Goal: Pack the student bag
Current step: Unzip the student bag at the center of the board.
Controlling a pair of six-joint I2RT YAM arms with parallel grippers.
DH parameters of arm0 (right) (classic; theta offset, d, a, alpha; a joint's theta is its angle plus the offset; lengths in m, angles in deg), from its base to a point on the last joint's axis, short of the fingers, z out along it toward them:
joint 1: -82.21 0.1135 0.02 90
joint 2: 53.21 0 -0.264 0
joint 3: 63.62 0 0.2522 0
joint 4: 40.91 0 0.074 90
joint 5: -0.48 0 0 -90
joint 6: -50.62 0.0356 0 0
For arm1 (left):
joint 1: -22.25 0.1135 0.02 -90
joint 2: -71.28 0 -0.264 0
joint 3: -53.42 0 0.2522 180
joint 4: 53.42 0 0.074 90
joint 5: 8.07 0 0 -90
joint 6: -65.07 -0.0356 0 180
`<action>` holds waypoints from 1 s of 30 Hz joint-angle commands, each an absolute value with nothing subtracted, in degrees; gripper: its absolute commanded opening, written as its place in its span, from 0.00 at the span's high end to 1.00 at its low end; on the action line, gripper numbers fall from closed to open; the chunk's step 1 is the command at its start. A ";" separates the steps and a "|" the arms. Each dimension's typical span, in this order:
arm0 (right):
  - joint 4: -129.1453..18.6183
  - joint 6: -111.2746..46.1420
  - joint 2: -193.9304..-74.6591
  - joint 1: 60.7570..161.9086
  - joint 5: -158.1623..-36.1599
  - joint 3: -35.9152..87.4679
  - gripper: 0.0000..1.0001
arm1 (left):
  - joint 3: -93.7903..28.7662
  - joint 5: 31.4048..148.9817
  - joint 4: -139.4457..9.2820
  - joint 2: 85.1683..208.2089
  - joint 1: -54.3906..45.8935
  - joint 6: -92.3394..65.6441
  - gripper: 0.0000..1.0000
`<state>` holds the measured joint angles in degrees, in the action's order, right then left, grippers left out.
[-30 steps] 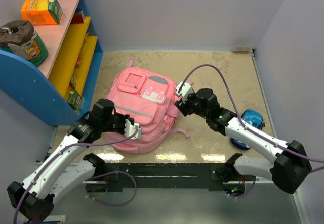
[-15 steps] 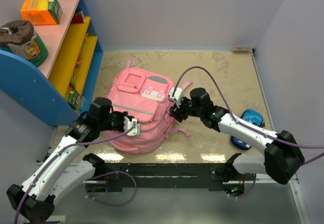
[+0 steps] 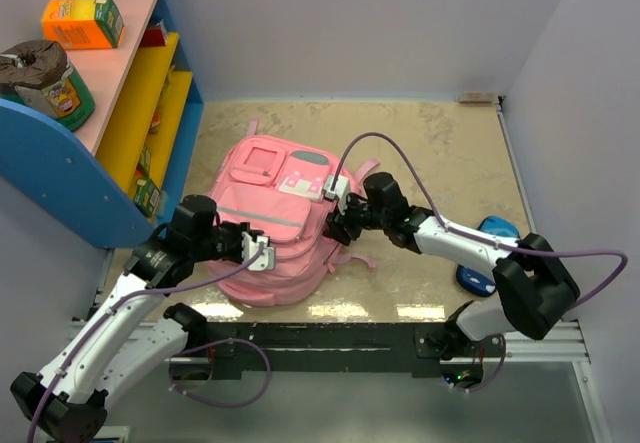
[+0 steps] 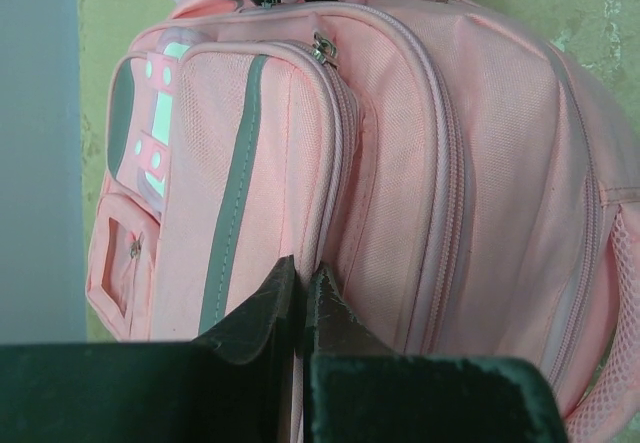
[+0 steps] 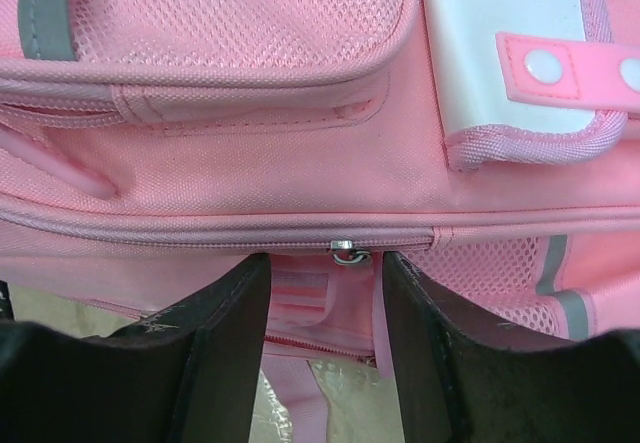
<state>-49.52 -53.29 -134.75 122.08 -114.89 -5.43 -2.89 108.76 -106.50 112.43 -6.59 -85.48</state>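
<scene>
The student bag (image 3: 278, 225) is a pink backpack lying flat in the middle of the table, front pockets up. My left gripper (image 3: 262, 253) is on top of it, at the front pocket's near edge. In the left wrist view it (image 4: 303, 278) is shut, with a thin pink strip of the bag (image 4: 400, 143) at the front-pocket seam pinched between the tips. My right gripper (image 3: 336, 227) is against the bag's right side. It (image 5: 325, 275) stands open, one finger on each side of a small metal zip pull (image 5: 347, 253) on the bag (image 5: 250, 163); neither finger touches the pull.
A blue shelf unit (image 3: 60, 178) stands at the left with an orange box (image 3: 82, 21) and a jar (image 3: 45, 81) on top. A small blue pouch (image 3: 492, 253) lies at the right, partly under my right arm. Walls close the table's back and right.
My right arm has swung left, bringing its gripper from beside the bag up against the bag's right side. The left gripper has stayed shut at the front pocket's near edge.
</scene>
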 commanded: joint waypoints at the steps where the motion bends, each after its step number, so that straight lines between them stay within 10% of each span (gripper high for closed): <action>1: -40.44 -49.93 -135.83 121.85 -120.71 -4.95 0.49 | -7.01 113.04 -101.81 110.13 -6.23 -85.84 1.00; 18: -36.48 -50.37 -136.72 121.49 -114.66 -6.17 1.00 | -9.21 113.75 -105.42 110.39 -6.23 -88.21 1.00; 30: -37.53 -44.84 -129.24 130.09 -106.84 -9.87 1.00 | -8.24 108.13 -99.09 114.26 -6.23 -81.53 1.00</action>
